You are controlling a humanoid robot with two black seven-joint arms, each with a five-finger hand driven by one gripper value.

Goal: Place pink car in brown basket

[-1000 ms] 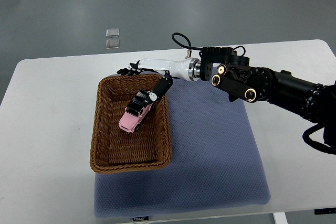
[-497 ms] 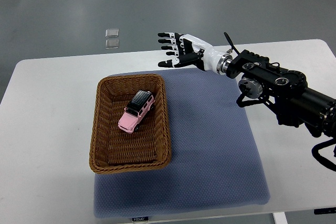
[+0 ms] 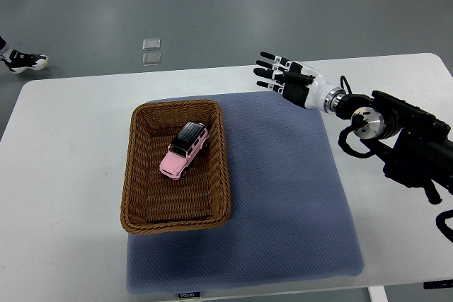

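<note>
Pink car (image 3: 184, 150), 1, inside 1 brown basket (image 3: 219, 167); right hand (image 3: 290, 80) empty.

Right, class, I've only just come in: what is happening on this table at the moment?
A humanoid robot is on a tidy-up job. The pink car already lies inside the brown basket, which stands on the left part of a blue mat. The right robot hand is empty, fingers spread, up over the far edge of the mat and well clear of the basket. It has pulled back to the right over the last second. The left arm is out of view.
</note>
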